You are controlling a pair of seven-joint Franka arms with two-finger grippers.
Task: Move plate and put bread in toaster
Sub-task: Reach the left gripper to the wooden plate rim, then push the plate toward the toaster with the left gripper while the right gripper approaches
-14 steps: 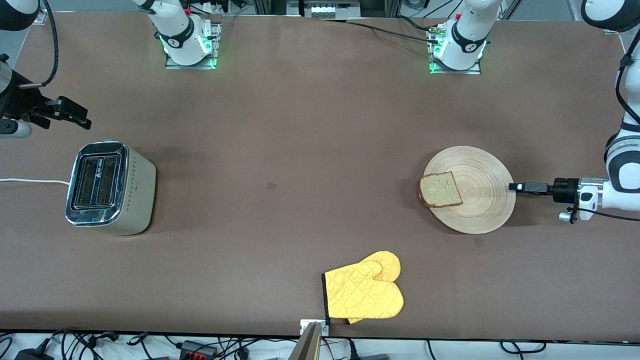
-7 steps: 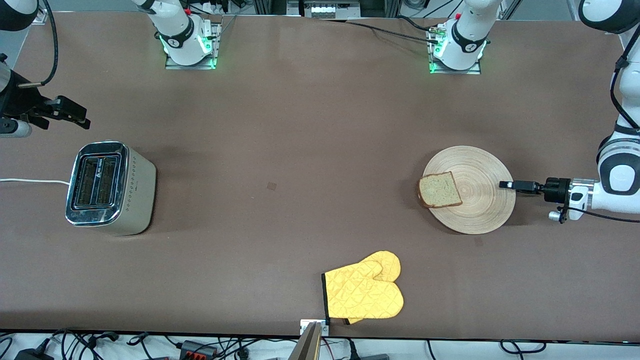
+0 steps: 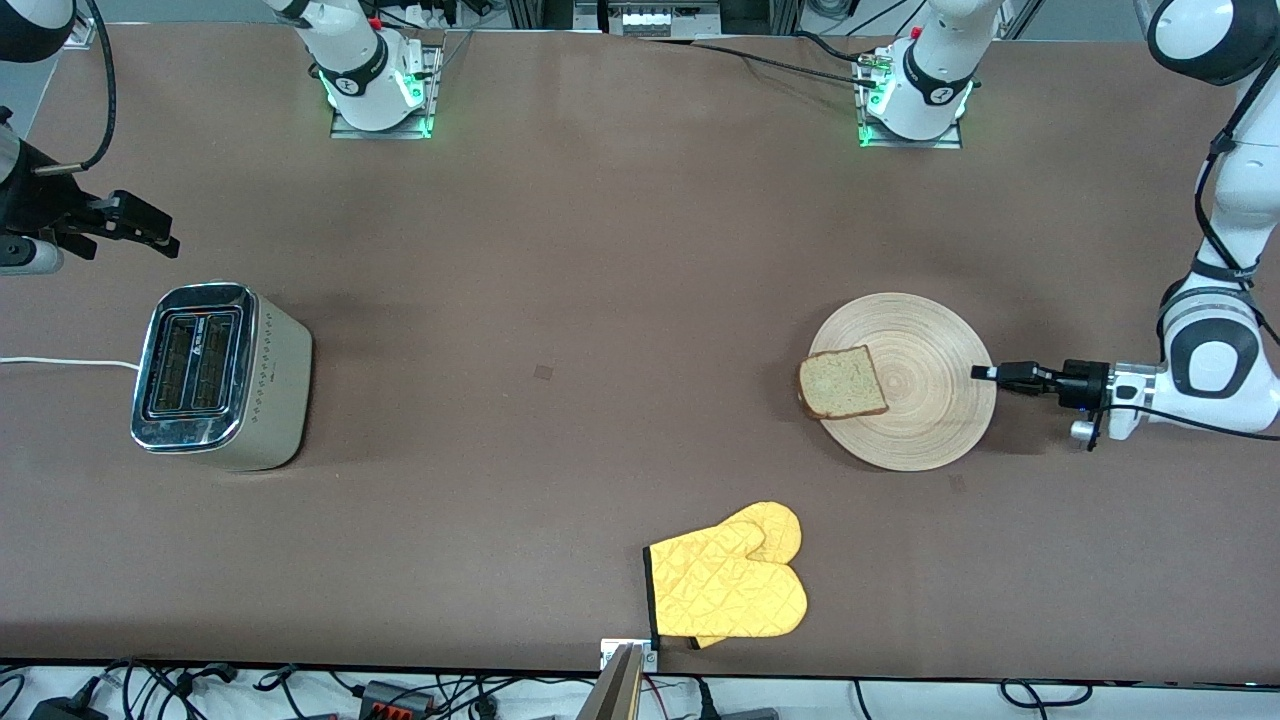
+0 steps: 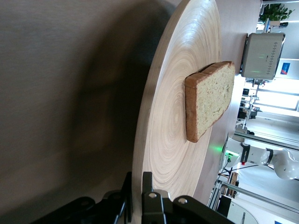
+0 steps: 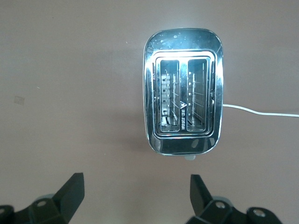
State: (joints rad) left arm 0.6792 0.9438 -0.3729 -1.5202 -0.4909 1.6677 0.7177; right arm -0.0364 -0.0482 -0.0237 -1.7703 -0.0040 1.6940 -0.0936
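The light-wood plate (image 3: 930, 400) lies on the table toward the left arm's end, with the bread (image 3: 843, 383) on the part of it nearest the right arm's end. My left gripper (image 3: 985, 373) is low at the plate's rim and shut on it, one finger above and one below. The left wrist view shows the plate (image 4: 177, 116), the bread (image 4: 210, 100) and my left gripper (image 4: 138, 186). The silver toaster (image 3: 220, 375) stands at the right arm's end. My right gripper (image 3: 160, 238) hangs open and empty over the table beside the toaster (image 5: 183, 91).
A yellow oven mitt (image 3: 728, 585) lies near the table's front edge, nearer the camera than the plate. The toaster's white cord (image 3: 60, 362) runs off the table's end. Both arm bases (image 3: 375, 85) stand along the table's top edge.
My left gripper has slid the plate, with the bread on it, toward the right arm's end of the table. The right gripper has barely moved.
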